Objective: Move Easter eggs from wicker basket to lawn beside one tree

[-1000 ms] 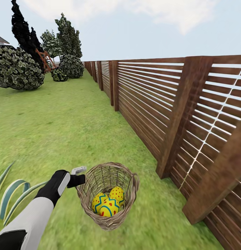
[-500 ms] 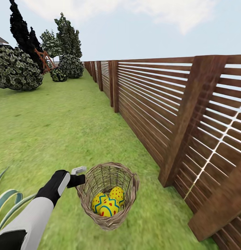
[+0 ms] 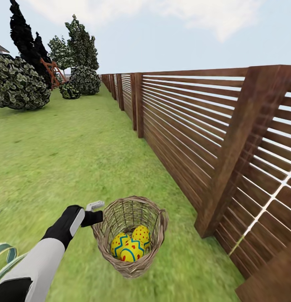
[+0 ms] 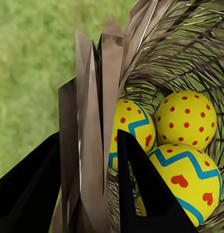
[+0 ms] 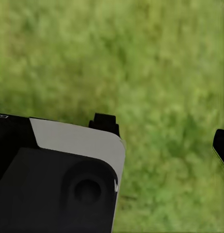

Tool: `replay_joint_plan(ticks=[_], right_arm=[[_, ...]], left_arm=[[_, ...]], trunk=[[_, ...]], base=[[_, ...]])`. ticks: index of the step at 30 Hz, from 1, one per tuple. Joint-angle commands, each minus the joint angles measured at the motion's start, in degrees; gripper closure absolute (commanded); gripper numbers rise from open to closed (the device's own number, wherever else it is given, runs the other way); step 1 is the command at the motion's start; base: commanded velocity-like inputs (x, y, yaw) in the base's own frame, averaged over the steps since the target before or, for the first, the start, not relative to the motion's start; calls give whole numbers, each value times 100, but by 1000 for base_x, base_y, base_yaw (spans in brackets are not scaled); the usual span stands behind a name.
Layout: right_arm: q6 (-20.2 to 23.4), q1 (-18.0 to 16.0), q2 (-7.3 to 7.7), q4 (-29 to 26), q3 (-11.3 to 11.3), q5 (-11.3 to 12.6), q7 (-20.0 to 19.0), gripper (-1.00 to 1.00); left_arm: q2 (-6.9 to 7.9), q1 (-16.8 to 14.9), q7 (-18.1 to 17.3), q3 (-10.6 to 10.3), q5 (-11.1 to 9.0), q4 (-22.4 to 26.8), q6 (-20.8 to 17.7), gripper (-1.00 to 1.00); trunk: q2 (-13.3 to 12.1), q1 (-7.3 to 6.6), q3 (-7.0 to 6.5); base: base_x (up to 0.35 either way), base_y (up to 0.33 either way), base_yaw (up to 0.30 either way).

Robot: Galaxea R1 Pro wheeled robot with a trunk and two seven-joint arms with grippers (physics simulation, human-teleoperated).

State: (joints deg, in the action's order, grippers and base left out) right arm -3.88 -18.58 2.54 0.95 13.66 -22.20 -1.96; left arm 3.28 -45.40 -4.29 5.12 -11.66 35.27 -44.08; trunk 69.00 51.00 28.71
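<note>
The left gripper (image 3: 96, 213) stays clenched on the wicker basket (image 3: 155, 224) at its rim wall, one finger inside, one outside. The three Easter eggs (image 3: 130, 245) still lie inside. The fence (image 3: 229, 142) has slid rightward, so the base is moving, carrying basket and eggs along the lawn (image 3: 74, 159). The right gripper (image 5: 165, 133) hangs released over grass.

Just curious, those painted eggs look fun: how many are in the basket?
3, all inside the wicker basket: a dotted egg, a zigzag egg beside it, a heart-marked egg in front. No others are visible.
</note>
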Motion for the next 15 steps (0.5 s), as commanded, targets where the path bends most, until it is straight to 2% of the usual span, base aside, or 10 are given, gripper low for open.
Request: replay_joint_plan(ticks=[1, 15], right_arm=[[-25, -5, 3, 10, 49, -39, -15, -100], [-25, -5, 9, 10, 49, -39, -15, -100]], left_arm=[[-3, -4, -19, 23, -55, 6, -30, 100], [-3, -4, -19, 24, -55, 6, -34, 100]], trunk=[[3, 3, 5], [3, 3, 5]], base=[[325, 0, 0], [325, 0, 0]])
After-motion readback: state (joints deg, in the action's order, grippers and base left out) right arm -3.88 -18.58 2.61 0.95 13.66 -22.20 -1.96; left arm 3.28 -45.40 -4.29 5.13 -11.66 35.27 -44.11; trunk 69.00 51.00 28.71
